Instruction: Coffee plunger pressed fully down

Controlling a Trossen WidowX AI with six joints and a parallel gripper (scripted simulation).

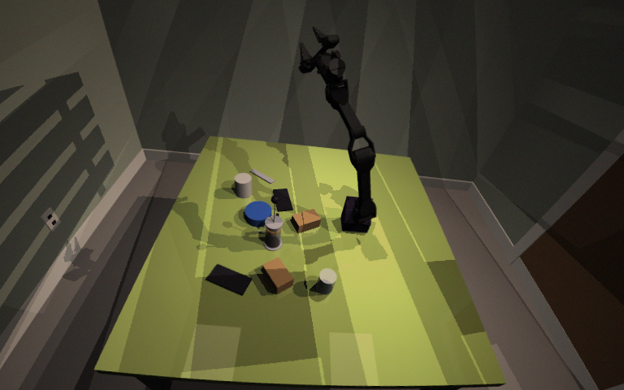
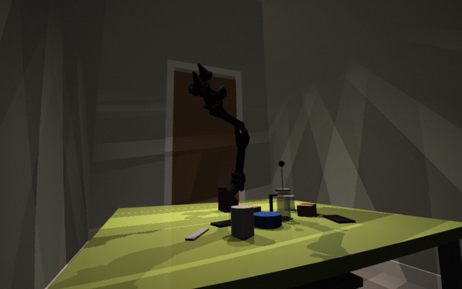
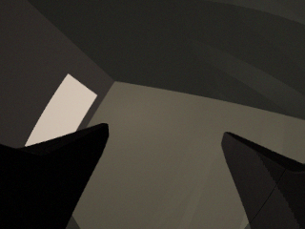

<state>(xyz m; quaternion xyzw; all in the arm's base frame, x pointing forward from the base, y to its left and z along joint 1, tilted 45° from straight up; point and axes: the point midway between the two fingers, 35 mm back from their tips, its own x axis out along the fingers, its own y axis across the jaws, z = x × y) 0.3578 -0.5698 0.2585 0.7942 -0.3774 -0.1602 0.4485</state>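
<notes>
The glass coffee press with a metal lid and dark brew inside (image 1: 272, 234) stands upright near the middle of the green desk (image 1: 377, 322), and its plunger, a thin rod topped by a small black ball knob (image 2: 281, 164), is fully raised, so by my reading the pressing has not begun. Just behind the press in the top view lies a flat blue disc (image 1: 257, 213), close enough that its edge seems to meet the base, though I cannot tell whether they touch; an orange-brown block (image 1: 305, 220) sits just beside the press toward the arm's base, and a black flat slab (image 1: 282, 199) lies near the knob's line of sight. Farther out are a pale grey cylinder (image 1: 243, 184), a thin grey strip (image 1: 262, 175), a second orange-brown block (image 1: 278, 274), a second black slab (image 1: 228, 279) and a dark cylinder with a pale top (image 1: 327, 280). The black arm (image 1: 361, 175) rises from its base on the desk and reaches well above everything, with the jaws (image 1: 313, 43) pointing upward and standing wide apart on nothing; the wrist view shows only wall and ceiling between them. Such a posture looks like a resting pose, well apart from the knob; the next move likely calls for swinging down over the knob and pushing straight along the rod, since the crowded neighbours leave little room for a sideways shove.
</notes>
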